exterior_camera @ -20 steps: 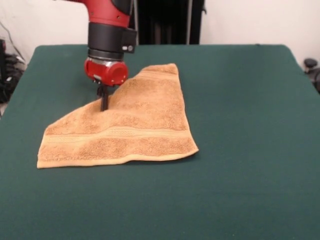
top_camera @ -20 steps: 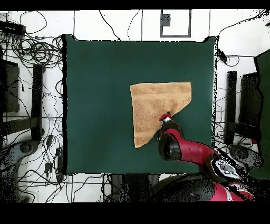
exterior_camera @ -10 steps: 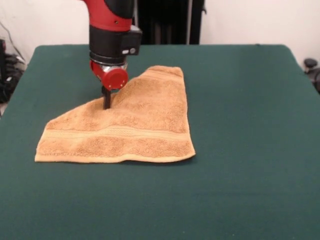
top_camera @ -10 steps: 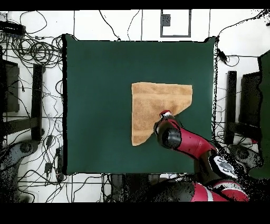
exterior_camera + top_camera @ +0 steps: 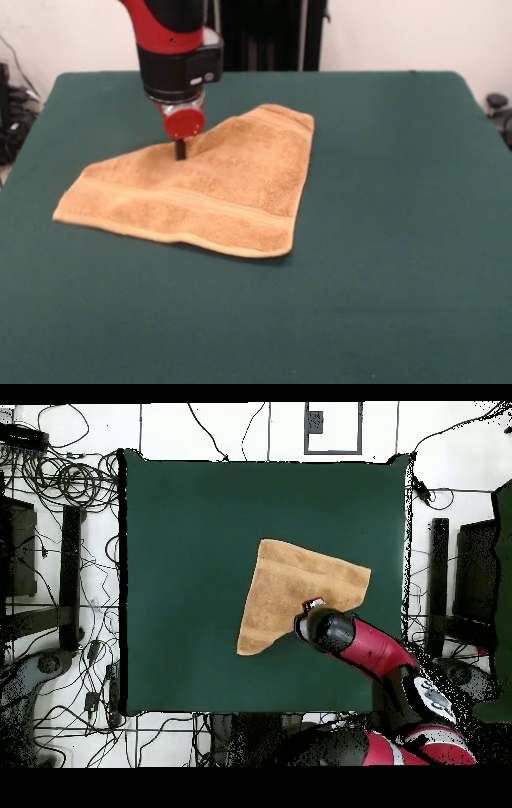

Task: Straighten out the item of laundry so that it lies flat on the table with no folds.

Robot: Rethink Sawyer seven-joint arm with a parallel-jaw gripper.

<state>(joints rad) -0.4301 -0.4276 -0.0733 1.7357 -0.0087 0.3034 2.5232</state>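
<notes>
The item of laundry (image 5: 232, 188), an orange-tan terry towel, lies on the dark green table (image 5: 384, 160) folded over along a diagonal, giving a roughly triangular shape. A woven band stripe runs near its front edge. My gripper (image 5: 181, 150) comes straight down onto the fold's edge at the back left of the towel. Its black fingers show as one narrow stub, shut on the cloth there. In the overhead view the gripper (image 5: 309, 608) sits at the lower right edge of the towel (image 5: 290, 589), and the arm hides part of that edge.
Green table (image 5: 190, 534) surface surrounds the towel on all sides. Beyond the table edges lie cables and stands (image 5: 70, 484) on the floor.
The gripper has shifted slightly back and to the right in the front view, dragging the towel with it. The towel has swung clockwise there, so its front edge now slants.
</notes>
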